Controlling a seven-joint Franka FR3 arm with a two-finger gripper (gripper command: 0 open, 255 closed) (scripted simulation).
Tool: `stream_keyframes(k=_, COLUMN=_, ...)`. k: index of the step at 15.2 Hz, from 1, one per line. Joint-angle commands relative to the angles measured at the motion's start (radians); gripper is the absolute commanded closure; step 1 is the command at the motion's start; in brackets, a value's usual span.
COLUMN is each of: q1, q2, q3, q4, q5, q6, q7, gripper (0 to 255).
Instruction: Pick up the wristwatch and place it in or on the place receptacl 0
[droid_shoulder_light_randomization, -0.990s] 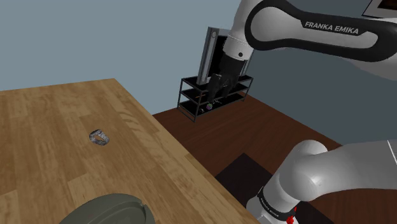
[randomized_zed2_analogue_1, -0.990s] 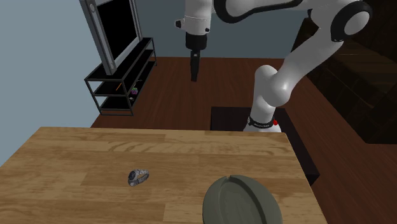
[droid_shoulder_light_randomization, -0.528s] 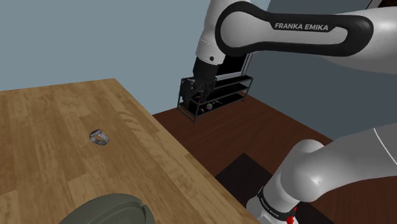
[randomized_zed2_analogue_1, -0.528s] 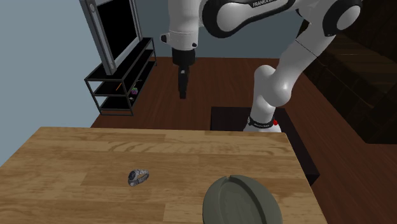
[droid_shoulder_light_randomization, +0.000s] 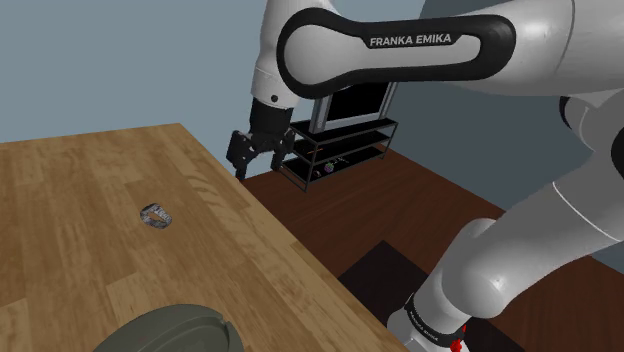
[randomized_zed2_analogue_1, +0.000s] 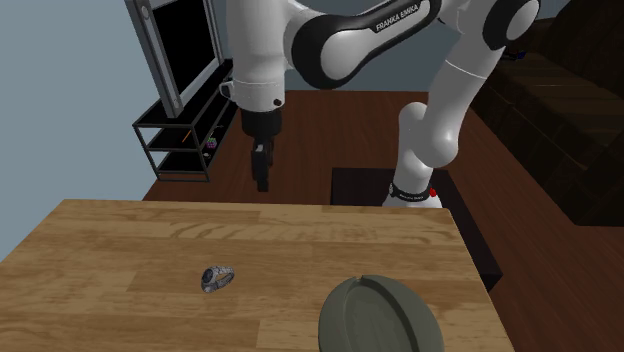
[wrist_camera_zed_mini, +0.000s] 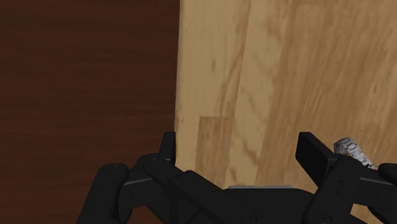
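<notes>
Wooden worktop (droid_shoulder_light_randomization: 90, 170) edge sits under the claw (wrist_camera_zed_mini: 240, 153), spread wide, empty. Silvery wristwatch (droid_shoulder_light_randomization: 155, 214) lies mid-worktop, well apart. Reach phase, I'd say: next, centre over it and descend.

wristwatch (wrist_camera_zed_mini: 352, 150) – half behind fingers (wrist_camera_zed_mini: 313, 156), dish (randomized_zed2_analogue_1: 380, 320) cropped

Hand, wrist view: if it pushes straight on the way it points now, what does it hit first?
Most likely the bare table top, just inside its edge. The watch lies off to one side, outside the gap of the open hand, so it looks missed. Depth is unclear.
</notes>
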Motion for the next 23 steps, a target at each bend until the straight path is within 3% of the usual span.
stream_keyframes(k=1, q1=0.003, q2=0.076, q3=0.029, q4=0.056, q5=-0.016, q6=0.020, q7=0.037, gripper=0)
stream_keyframes(k=8, q1=0.047, q2=0.339, q3=0.116, q4=0.274, q5=-0.119, q6=0.052, q7=0.191, gripper=0)
stream_keyframes(k=15, q1=0.158, q2=0.628, q3=0.142, q4=0.568, q5=-0.260, q6=0.019, q7=0.332, gripper=0)
stream_keyframes(k=23, q1=0.169, q2=0.657, q3=0.134, q4=0.506, q5=-0.275, q6=0.108, q7=0.342, gripper=0)
